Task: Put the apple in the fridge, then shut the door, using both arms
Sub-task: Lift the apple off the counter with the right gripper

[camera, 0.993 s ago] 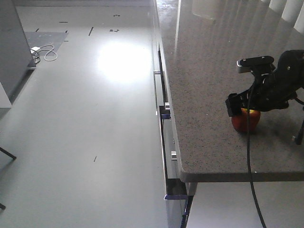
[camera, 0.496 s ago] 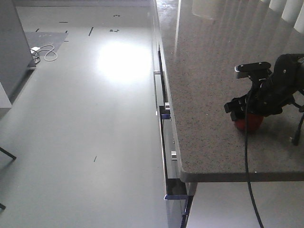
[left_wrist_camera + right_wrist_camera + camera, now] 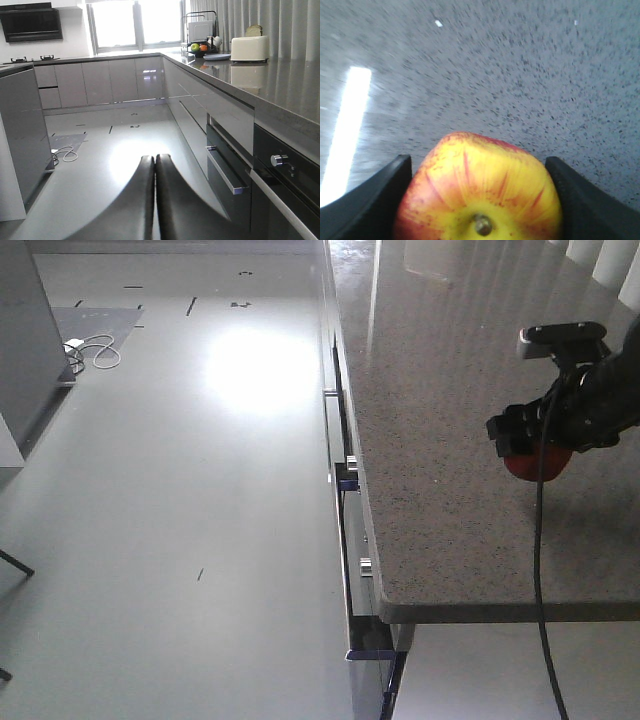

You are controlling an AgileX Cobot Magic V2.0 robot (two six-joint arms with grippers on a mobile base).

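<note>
Right gripper (image 3: 480, 200) clasps apple (image 3: 535, 462) over speckled countertop (image 3: 440, 390).

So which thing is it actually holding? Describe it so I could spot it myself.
Find the long grey speckled countertop; over its near end hangs the robot's black right tool. Clamped between its two fingers is the apple. It is small and red with yellow streaks around the stem, the only colourful thing on that stretch of stone.

Right claw (image 3: 479, 202) clamped round apple (image 3: 480, 180); left claw (image 3: 154, 160) pressed closed.
</note>
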